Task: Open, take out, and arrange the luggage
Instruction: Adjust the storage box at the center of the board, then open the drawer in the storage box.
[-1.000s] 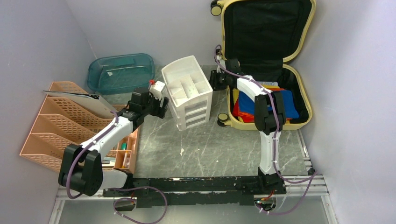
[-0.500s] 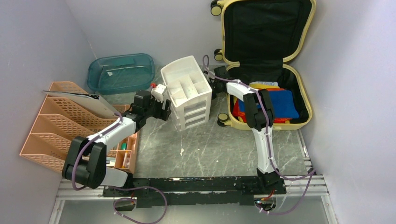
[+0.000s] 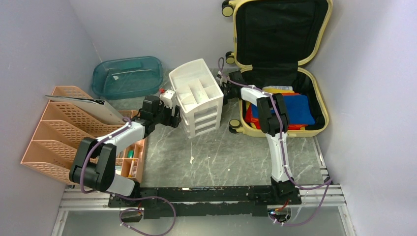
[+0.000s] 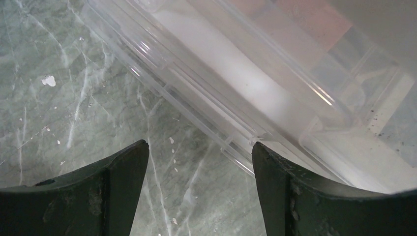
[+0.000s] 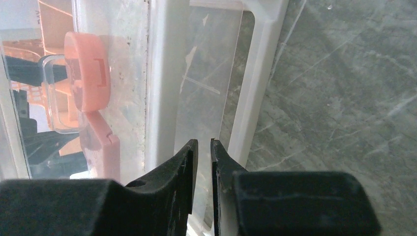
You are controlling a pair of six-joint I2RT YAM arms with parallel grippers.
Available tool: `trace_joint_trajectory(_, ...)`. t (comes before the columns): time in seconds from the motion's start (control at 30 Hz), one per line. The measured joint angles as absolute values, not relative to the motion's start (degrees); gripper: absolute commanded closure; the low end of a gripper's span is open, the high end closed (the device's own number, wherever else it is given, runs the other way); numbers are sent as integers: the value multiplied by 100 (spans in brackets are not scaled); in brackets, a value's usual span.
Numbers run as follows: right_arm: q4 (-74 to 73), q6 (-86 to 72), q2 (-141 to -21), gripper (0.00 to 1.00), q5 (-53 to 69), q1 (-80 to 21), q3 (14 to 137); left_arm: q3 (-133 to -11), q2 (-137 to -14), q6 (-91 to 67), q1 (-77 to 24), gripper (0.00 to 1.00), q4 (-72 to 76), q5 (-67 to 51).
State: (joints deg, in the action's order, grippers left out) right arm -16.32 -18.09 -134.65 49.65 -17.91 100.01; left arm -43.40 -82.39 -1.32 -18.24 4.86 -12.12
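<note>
Grey marbled tabletop (image 3: pixel 216 152) carries everything. The luggage (image 3: pixel 285 132), a large pale yellow hard-shell suitcase, sits far right against the back wall. It's open: black-lined lid (image 3: pixel 278 34) stands upright, lower shell lies flat with a folded blue cloth item (image 3: pixel 297 110) on top of red and yellow ones. Peach mesh plastic file rack (image 3: pixel 59 132) is at the left edge, with a flat grey sheet in its far slot. Teal translucent plastic tray (image 3: pixel 127 76) is at the far left, behind the rack. White plastic drawer unit (image 3: pixel 196 101) stands mid-tabletop between tray and luggage, its divided top compartment facing up. Left arm (image 3: pixel 123 135) extends to the unit's left side. Left fingers (image 4: pixel 123 172) are wide apart with nothing between them, tips just beside the unit's clear lower edge over bare tabletop. Right arm (image 3: pixel 268 110) extends to the unit's right side. Right fingers (image 5: pixel 182 162) are nearly together, only a thin slit between them, tips at the clear side wall; cannot tell if they pinch it. Small pink plastic piece (image 5: pixel 88 71) shows through that wall.
</note>
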Motion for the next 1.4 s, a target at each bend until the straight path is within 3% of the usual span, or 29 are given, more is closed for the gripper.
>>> trace_joint_trajectory(0.33, -1658, -1634, -13520, 75, 4893, -1844, 10029, -4340, -8239, -121, -1822, 20, 486, -1046)
trace_joint_trajectory(0.53, -1973, -1409, -13375, 59, 4445, -1876, 10033, -4340, -8235, -110, -1837, 19, 513, -526)
trace_joint_trajectory(0.67, -2248, -1236, -13074, 52, 4042, -1798, 10125, -4340, -8235, -132, -1837, 18, 523, -292)
trace_joint_trajectory(1.4, -3000, 163, -10720, 34, 2141, -2167, 11174, -4401, -8523, -567, -1835, 19, 513, -12)
